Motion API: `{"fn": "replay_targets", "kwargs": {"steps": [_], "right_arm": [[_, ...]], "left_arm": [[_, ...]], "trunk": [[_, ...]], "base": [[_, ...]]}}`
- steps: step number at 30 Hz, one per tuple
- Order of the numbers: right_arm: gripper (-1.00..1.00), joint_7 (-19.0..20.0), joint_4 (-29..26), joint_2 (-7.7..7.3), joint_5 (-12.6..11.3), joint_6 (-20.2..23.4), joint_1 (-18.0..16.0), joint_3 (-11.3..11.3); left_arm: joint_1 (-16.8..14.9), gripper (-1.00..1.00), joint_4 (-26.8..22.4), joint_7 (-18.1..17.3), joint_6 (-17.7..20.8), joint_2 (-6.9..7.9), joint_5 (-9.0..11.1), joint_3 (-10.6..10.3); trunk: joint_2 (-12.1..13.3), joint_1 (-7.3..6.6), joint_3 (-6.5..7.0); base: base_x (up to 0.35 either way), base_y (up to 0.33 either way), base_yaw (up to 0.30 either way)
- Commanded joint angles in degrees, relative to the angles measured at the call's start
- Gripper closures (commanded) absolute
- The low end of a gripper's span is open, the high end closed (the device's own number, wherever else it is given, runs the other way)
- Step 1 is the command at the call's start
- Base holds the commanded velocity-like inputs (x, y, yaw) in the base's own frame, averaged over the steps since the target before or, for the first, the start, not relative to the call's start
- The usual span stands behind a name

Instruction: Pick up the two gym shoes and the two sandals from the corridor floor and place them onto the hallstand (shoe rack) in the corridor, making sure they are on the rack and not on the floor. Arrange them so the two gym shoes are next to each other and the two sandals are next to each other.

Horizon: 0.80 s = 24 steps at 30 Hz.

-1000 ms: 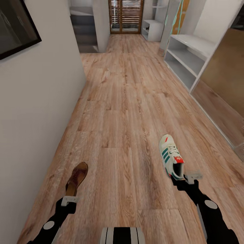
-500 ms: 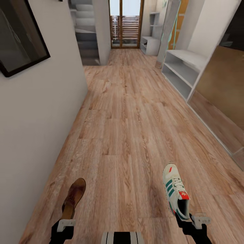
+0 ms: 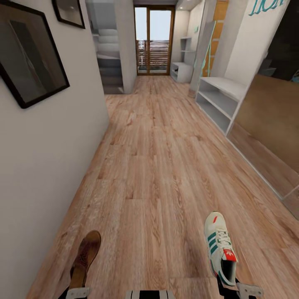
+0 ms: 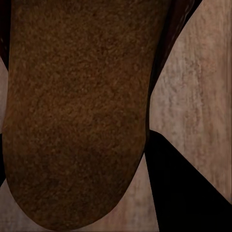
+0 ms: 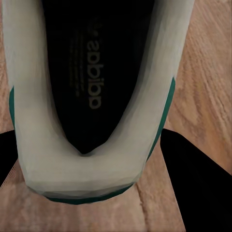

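Note:
A dark-brown sandal (image 3: 85,258) hangs over the corridor floor (image 3: 153,166) at the lower left of the head view, and my left gripper (image 3: 78,292) is shut on its heel end. In the left wrist view its sole (image 4: 77,111) lies between the dark fingers (image 4: 188,193). On the right, an off-white gym shoe (image 3: 220,249) with green stripes and a red tongue tab is held at the heel by my right gripper (image 3: 240,287). The right wrist view looks into the shoe's opening (image 5: 92,87). The pale-grey hallstand (image 3: 216,97) stands far ahead along the right wall.
A white wall with dark framed pictures (image 3: 31,68) runs close on the left. A large mirrored panel (image 3: 270,124) lines the right wall before the hallstand. A glass door (image 3: 153,39), stairs (image 3: 108,58) and a small white cabinet (image 3: 181,71) lie at the corridor's far end.
The head camera has tilted up, so both shoes and grippers sit lower in the picture and more of the far corridor shows. Both grips are unchanged.

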Motion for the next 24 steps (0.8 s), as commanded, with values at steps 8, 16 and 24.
{"fn": "replay_targets", "kwargs": {"steps": [8,16,24], "right_arm": [[1.0,0.47,0.32,0.05,0.23,-0.26,-0.06,-0.4],[1.0,0.47,0.65,0.03,0.2,-0.26,-0.06,-0.4],[1.0,0.47,0.74,0.05,0.15,-0.26,-0.06,-0.4]], "left_arm": [[-0.02,1.0,0.79,-0.17,-1.48,-0.02,-0.6,0.59],[-0.02,1.0,0.85,-0.14,-1.69,0.01,-0.6,0.61],[-0.02,1.0,0.86,-0.12,-1.71,-0.01,-0.6,0.61]], "trunk": [[0.1,-0.21,2.46],[0.2,-0.42,4.96],[0.31,-0.63,7.45]], "base": [[0.0,0.0,0.0],[0.0,0.0,0.0],[0.0,0.0,0.0]]}}
